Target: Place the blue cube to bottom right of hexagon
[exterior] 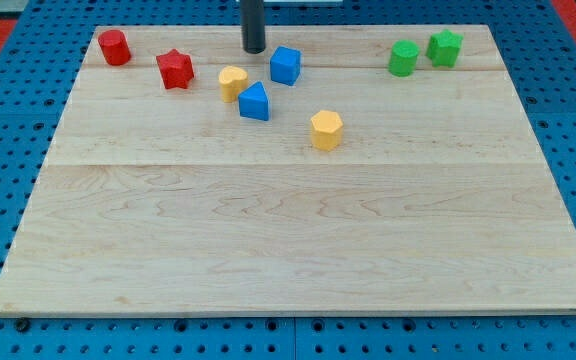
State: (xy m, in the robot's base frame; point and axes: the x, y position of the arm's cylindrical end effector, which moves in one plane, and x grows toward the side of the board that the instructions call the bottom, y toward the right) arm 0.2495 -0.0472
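Note:
The blue cube point(285, 65) sits near the view's top, a little left of centre. The yellow hexagon point(326, 130) lies below and to the right of it. My tip point(255, 49) stands just left of the blue cube and slightly above it, with a small gap between them. A second blue block point(254, 102), wedge-like, lies below the tip, between the cube and a yellow block point(232, 82).
A red cylinder point(114, 47) and a red star point(175, 69) sit at the top left. A green cylinder point(403, 58) and a green block point(445, 47) sit at the top right. The wooden board point(288, 250) lies on a blue pegboard.

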